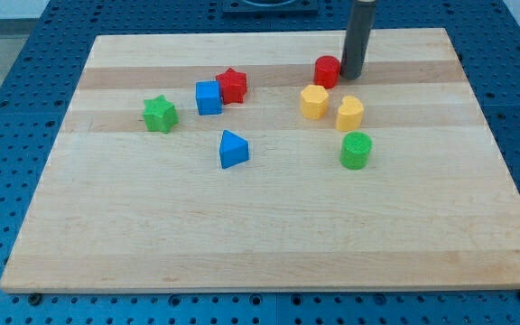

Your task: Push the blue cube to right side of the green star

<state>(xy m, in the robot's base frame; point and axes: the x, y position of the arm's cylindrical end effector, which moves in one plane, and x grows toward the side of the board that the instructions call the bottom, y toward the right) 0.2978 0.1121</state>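
The blue cube (208, 97) sits on the wooden board (269, 235), left of centre near the view's top. The green star (160, 114) lies a short way to its left and slightly lower, apart from it. A red star (232, 86) touches the blue cube's upper right. My tip (351, 74) is far to the right of the blue cube, right beside a red cylinder (327, 71) on its right side.
A blue triangular block (233, 149) lies below the blue cube. Two yellow blocks (314, 101) (349, 113) and a green cylinder (356, 150) stand below my tip. A blue perforated table surrounds the board.
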